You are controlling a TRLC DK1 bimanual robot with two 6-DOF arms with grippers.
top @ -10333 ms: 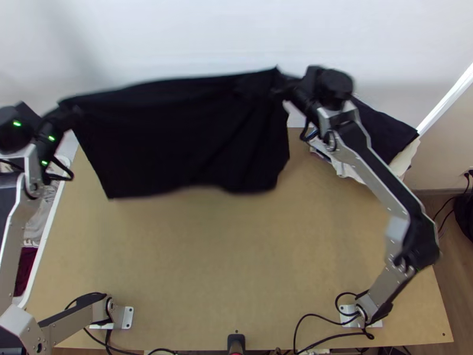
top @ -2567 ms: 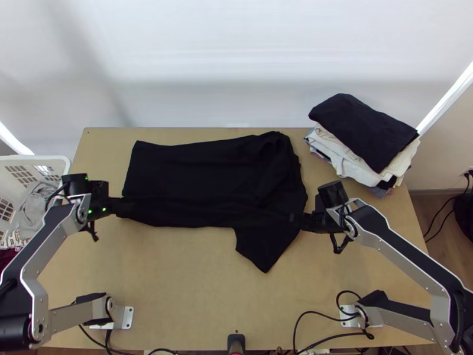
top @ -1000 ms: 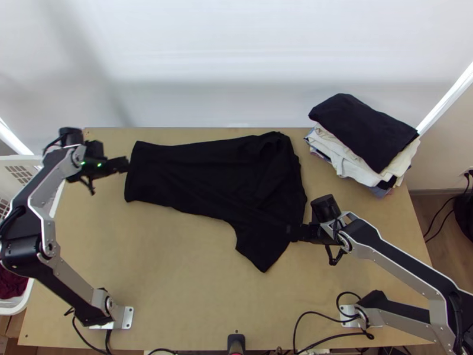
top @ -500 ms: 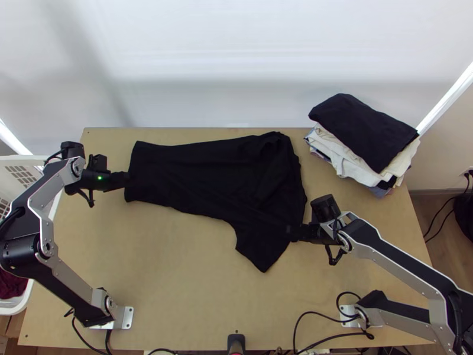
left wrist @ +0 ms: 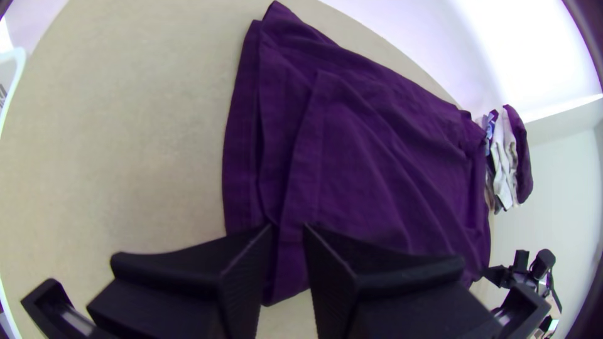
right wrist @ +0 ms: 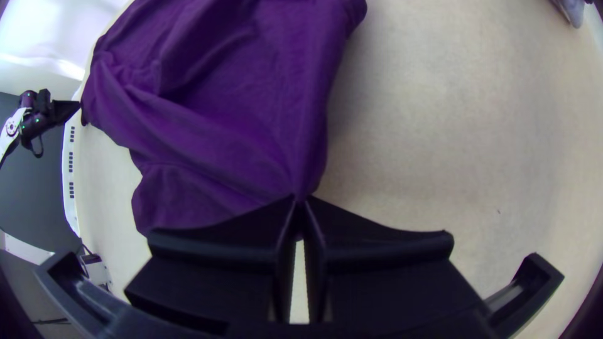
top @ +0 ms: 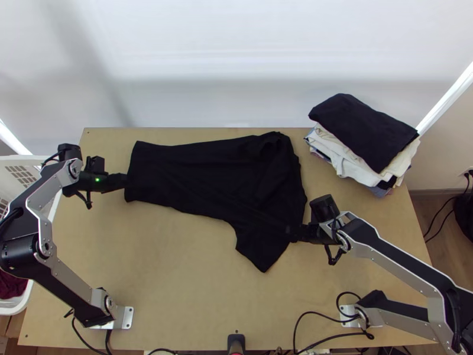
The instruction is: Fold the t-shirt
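Light wooden table (top: 177, 284). Right black flat-fingered gripper (top: 292, 231) pinches edge of black cloth t-shirt (top: 207, 171), lying folded on table. Left black flat-fingered gripper (top: 126, 179) at hem end, fingers slightly apart. Beyond: black-topped pale clothes stack (top: 363, 133).

- t-shirt (left wrist: 383, 157): dark, creased, layered at hem, on worktop (left wrist: 125, 138)
- left gripper (top: 125, 180): jaws slightly apart, over hem
- right gripper (top: 291, 232): farther off, at t-shirt's far end
- clothes pile (left wrist: 510, 157): past t-shirt

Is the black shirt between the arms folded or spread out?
Partly folded: the shirt has layered hem edges, and one sleeve sticks out.
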